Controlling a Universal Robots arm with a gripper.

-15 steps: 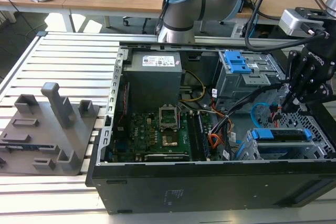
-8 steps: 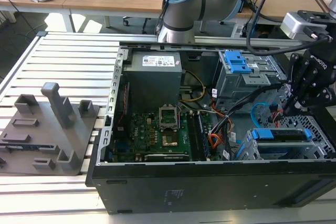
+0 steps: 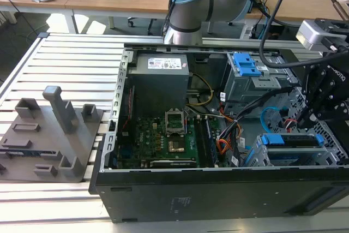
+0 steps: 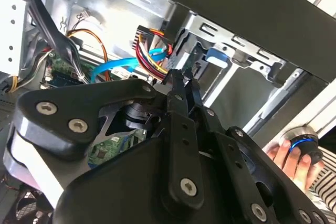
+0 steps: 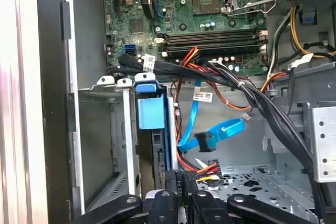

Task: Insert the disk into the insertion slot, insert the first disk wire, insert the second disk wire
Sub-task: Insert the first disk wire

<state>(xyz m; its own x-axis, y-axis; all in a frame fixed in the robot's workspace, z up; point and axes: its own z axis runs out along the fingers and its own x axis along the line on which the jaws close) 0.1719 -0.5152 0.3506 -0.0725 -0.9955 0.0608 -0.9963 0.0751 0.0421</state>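
Note:
The disk, framed in its blue carrier, sits inside the insertion slot, a low grey perforated cage at the case's front corner. In both wrist views my gripper hangs just behind the disk's rear edge. Its fingers are drawn together on the black plug of the first disk wire, a red, yellow and black bundle. The second disk wire is a light-blue loop whose black plug hangs free beside the disk, apart from it.
A taller grey cage with a blue handle stands behind the slot. Thick black cables cross above the loop. The motherboard fills the case's middle. A grey fixture lies at the exterior view's left. A hand rests on a knob outside the case.

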